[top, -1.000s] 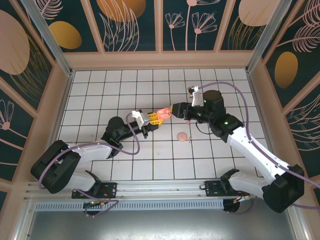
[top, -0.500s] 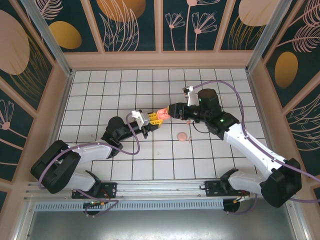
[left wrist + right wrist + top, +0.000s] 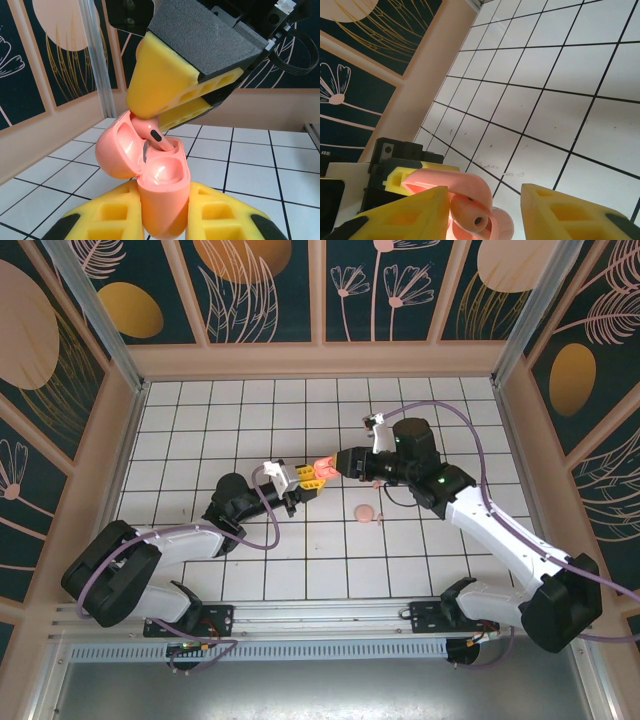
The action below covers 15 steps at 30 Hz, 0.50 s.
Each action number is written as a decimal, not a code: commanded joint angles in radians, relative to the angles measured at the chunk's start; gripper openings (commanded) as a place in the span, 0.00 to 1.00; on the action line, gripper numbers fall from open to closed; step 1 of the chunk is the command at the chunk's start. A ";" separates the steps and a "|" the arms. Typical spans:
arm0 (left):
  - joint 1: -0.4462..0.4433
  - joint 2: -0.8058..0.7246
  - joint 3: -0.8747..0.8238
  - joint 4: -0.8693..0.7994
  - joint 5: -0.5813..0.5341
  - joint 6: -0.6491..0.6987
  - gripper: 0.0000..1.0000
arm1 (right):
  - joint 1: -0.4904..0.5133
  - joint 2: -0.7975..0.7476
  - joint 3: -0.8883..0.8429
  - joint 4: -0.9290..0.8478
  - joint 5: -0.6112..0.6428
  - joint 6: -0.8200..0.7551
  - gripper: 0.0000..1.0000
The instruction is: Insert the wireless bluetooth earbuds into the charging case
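On the left, our left hand (image 3: 306, 477) is clamped on the charging case (image 3: 162, 195), one pad on either flank of its lower half, lifted clear of the tiled surface (image 3: 250, 420). In the left wrist view the case's long axis runs straight out from between the pads. Its lid (image 3: 117, 155) is swung back to the left, so the open mouth faces the right hand.

In that mouth sits one earbud (image 3: 152, 134). Its long axis slants, with the rounded head up and to the left against the right hand's fingertips and the stem pointing down and to the right into the well. We judge it only partly seated, so the coming move is a push along that stem line, from the right hand toward the left.

From above, the right hand (image 3: 347, 462) meets the case tip to tip and is the one nearer the earbud. Its jaws stand partly apart on either side of the earbud, and we cannot tell whether they pinch it.

Further right and nearer the arm bases, a round pink disc (image 3: 366, 512) lies on the surface. A tiny pale bit (image 3: 381, 519) just beside it is possibly the second earbud, and it is closer to the right arm.
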 commanded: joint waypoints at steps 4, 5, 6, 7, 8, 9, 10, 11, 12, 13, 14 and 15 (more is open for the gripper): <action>-0.005 -0.019 0.029 0.048 0.010 0.010 0.12 | 0.010 -0.017 0.008 -0.027 0.009 -0.015 0.36; -0.006 -0.018 0.031 0.048 0.010 0.009 0.12 | 0.011 -0.021 0.005 -0.026 0.008 -0.014 0.34; -0.006 -0.016 0.031 0.048 0.010 0.009 0.12 | 0.011 -0.026 0.001 -0.022 0.007 -0.013 0.33; -0.006 -0.015 0.033 0.049 0.011 0.010 0.12 | 0.010 -0.030 -0.002 -0.020 0.005 -0.012 0.32; -0.006 -0.014 0.032 0.050 0.010 0.009 0.12 | 0.011 -0.033 -0.003 -0.018 0.003 -0.012 0.31; -0.006 -0.013 0.033 0.051 0.009 0.008 0.12 | 0.012 -0.034 -0.006 -0.016 0.001 -0.012 0.31; -0.006 -0.012 0.033 0.051 0.009 0.008 0.12 | 0.011 -0.038 -0.007 -0.016 0.000 -0.012 0.30; -0.006 -0.013 0.031 0.051 0.008 0.008 0.12 | 0.013 -0.039 -0.008 -0.014 -0.001 -0.014 0.29; -0.006 -0.012 0.031 0.051 0.005 0.007 0.12 | 0.015 -0.040 -0.009 -0.014 -0.003 -0.014 0.29; -0.006 -0.013 0.031 0.051 0.001 0.007 0.12 | 0.016 -0.040 -0.009 -0.015 -0.003 -0.013 0.28; -0.005 -0.014 0.029 0.052 -0.001 0.008 0.12 | 0.020 -0.041 -0.011 -0.014 -0.004 -0.014 0.28; -0.006 -0.014 0.028 0.051 -0.003 0.009 0.12 | 0.023 -0.042 -0.012 -0.017 0.000 -0.015 0.27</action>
